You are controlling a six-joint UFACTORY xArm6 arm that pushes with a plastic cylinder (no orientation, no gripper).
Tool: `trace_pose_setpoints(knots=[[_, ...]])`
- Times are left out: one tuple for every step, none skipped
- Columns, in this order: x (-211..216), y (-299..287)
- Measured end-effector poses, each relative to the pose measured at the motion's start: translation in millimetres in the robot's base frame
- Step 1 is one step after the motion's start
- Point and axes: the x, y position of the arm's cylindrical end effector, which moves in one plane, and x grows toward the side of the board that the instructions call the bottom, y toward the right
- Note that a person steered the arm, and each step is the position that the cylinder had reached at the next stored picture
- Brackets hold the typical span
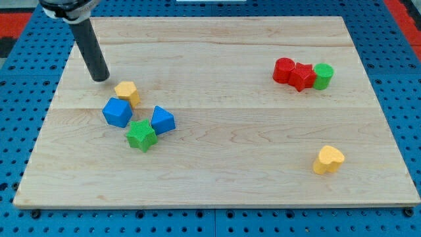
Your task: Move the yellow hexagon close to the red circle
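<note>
In the camera view my tip [100,78] rests on the bench [217,59], just up-left of the yellow hexagon [126,92] and apart from it, well apart from the red circle [284,70] at right; the rod tool has no jaws, its top cut off.

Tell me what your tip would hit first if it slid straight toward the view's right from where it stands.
My tip would probably meet the yellow hexagon first, just right and slightly below it; the line may only clip its upper edge.

Bright, even overhead light falls on the pale bench [217,59], blocks casting only small soft shadows, everything sharp, without glare.
</note>
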Motion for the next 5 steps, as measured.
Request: trace_pose_setpoints(knots=[[27.3,50.3],[36.3,23.6],[67.9,39.5],[67.8,91.1],[69.4,115.2]])
